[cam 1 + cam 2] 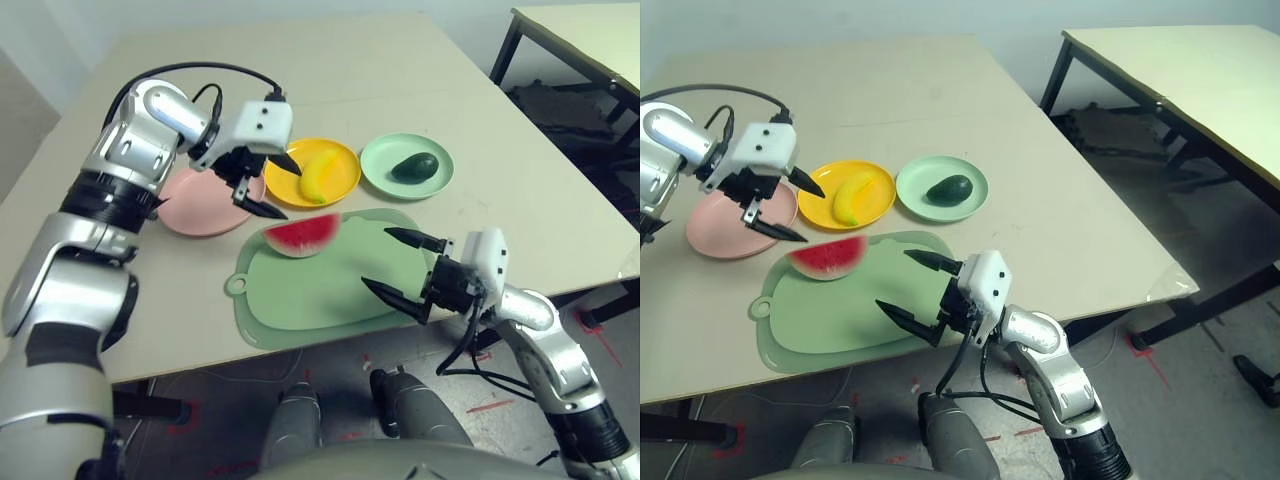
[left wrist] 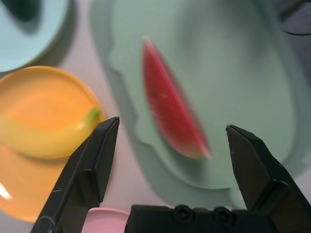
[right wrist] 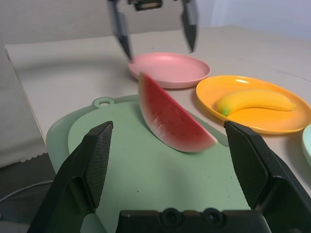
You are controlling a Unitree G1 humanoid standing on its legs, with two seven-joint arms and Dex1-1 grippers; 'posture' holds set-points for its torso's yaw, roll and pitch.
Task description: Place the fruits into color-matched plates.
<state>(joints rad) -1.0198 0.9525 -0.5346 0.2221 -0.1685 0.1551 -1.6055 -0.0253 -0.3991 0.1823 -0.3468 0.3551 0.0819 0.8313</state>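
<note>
Yellow banana (image 1: 314,180): done, I see it on the orange plate (image 1: 343,188), my landmark.
Green avocado (image 1: 415,168): done, on the mint plate (image 1: 433,187), right of the landmark.
Red watermelon (image 1: 302,236): left to do, on the mat (image 1: 340,290), nearer me than the landmark; pink plate (image 1: 197,222) lies left of it.
Hands (image 1: 264,186) (image 1: 395,264): both spread.

Cut off at the left wrist view's edges
The avocado (image 2: 22,7) is blurring at eleven o'clock; the pink plate (image 2: 104,221) is losing its lower part at seven o'clock.
</note>
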